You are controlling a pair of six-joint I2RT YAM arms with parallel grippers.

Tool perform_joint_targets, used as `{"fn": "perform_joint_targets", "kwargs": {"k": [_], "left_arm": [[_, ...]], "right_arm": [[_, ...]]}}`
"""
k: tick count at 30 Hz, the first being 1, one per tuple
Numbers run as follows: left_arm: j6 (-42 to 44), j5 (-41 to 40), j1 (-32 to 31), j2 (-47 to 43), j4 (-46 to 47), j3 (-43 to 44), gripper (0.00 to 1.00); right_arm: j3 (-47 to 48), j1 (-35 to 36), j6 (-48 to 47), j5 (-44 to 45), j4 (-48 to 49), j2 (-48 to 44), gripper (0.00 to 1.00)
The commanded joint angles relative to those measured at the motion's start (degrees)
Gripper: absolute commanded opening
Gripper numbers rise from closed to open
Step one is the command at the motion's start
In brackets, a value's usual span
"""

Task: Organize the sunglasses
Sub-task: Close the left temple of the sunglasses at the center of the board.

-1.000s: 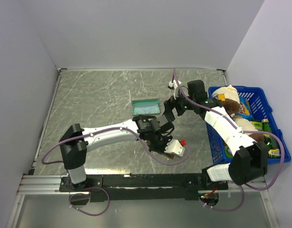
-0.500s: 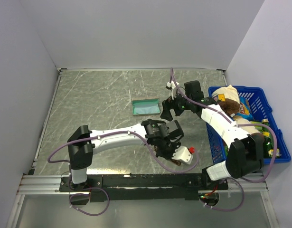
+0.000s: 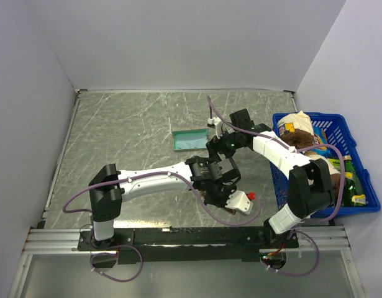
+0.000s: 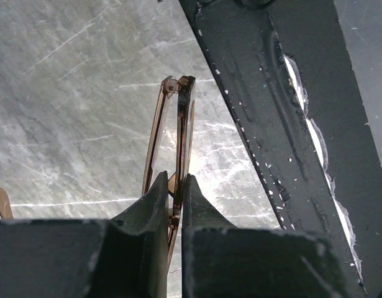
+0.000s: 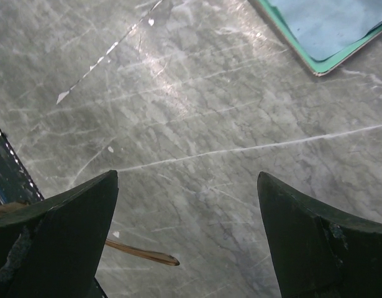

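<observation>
While the blue basket (image 3: 337,124) holds bottles (image 3: 355,197) and packets (image 3: 321,141), left claw (image 4: 175,186) grips the sunglasses (image 4: 186,124) and right claw (image 5: 187,180) gapes.

One counter (image 3: 128,136). Two arms: left arm (image 3: 150,177), right arm (image 3: 281,152). Two grippers: left gripper (image 4: 176,186), right gripper (image 5: 187,180). One pair of sunglasses (image 4: 178,136), amber-lensed. One light blue cloth (image 3: 191,139). One blue basket (image 3: 355,146), its packets and bottles too heaped to count.
</observation>
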Motion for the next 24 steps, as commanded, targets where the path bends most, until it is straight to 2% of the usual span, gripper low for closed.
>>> {"fn": "perform_joint_targets", "kwargs": {"k": [1, 17, 24], "left_arm": [[-0.36, -1.20, -0.31, -3.95, 0.08, 1.48, 0.04], [0.17, -5.68, 0.40, -7.12, 2.36, -2.91, 0.04], [-0.09, -6.82, 3.73, -7.65, 4.39, -4.05, 0.04]], "right_arm": [[3.21, 0.43, -4.27, -0.28, -2.95, 0.31, 1.00], [4.97, 0.96, -13.94, -4.41, -13.59, 1.54, 0.95], [4.62, 1.22, -19.39, -7.48, -17.89, -0.39, 0.94]]}}
